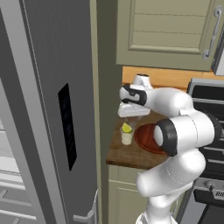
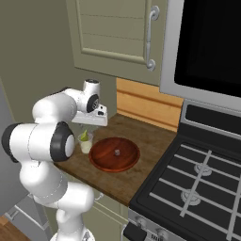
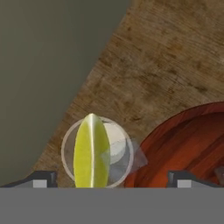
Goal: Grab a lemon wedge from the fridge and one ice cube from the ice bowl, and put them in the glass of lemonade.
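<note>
The lemon wedge [image 3: 92,151] stands on end inside the glass of lemonade [image 3: 117,146], poking above its rim [image 1: 126,127]. The glass [image 1: 127,138] [image 2: 86,146] stands on the wooden counter, right beside the reddish-brown ice bowl [image 2: 106,157] [image 1: 144,138] [image 3: 183,144]. One small ice cube [image 2: 116,152] lies near the bowl's middle. My gripper [image 3: 113,180] [image 1: 131,114] [image 2: 89,123] hovers just above the glass, pointing down, open, with nothing between its fingers. The grey fridge [image 1: 48,109] rises on the left.
The wooden counter [image 1: 127,155] is narrow, with its front edge close to the glass. A black stove [image 2: 197,179] adjoins it on the right, under a microwave [image 2: 207,42]. Beige upper cabinets [image 1: 166,30] hang overhead. White fridge shelves [image 1: 11,175] show at the lower left.
</note>
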